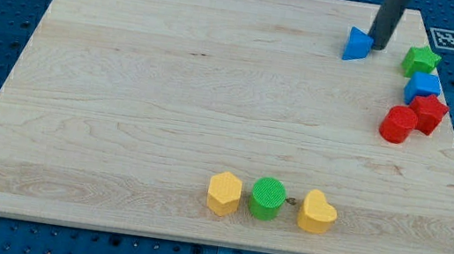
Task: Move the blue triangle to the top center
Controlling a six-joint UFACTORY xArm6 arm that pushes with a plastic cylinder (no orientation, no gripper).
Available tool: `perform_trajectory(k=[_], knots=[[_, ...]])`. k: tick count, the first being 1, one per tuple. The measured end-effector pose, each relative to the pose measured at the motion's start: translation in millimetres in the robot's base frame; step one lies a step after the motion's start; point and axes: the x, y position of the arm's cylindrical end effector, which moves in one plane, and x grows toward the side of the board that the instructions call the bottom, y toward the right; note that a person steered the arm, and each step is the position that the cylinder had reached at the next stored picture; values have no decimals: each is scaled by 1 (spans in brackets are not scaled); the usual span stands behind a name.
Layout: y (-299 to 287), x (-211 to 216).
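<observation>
The blue triangle (358, 45) lies on the wooden board (169, 92) near the view's top right. My tip (378, 48) stands right beside the triangle's right edge, touching or nearly touching it. The dark rod rises from there out of the view's top.
To the right of the tip are a green star (420, 61), a blue cube (423, 86), a red block (430, 112) and a red cylinder (398, 124). Near the view's bottom stand a yellow hexagon (224, 192), a green cylinder (268, 198) and a yellow heart (316, 213).
</observation>
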Motion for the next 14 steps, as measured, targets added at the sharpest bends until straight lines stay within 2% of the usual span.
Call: perform_trajectory(k=[1,2,4,8,9,12,14], knots=[[3,20],[-26,25],[-85,13],[-39,18],[-39,-5],[-124,-20],[-143,-17]])
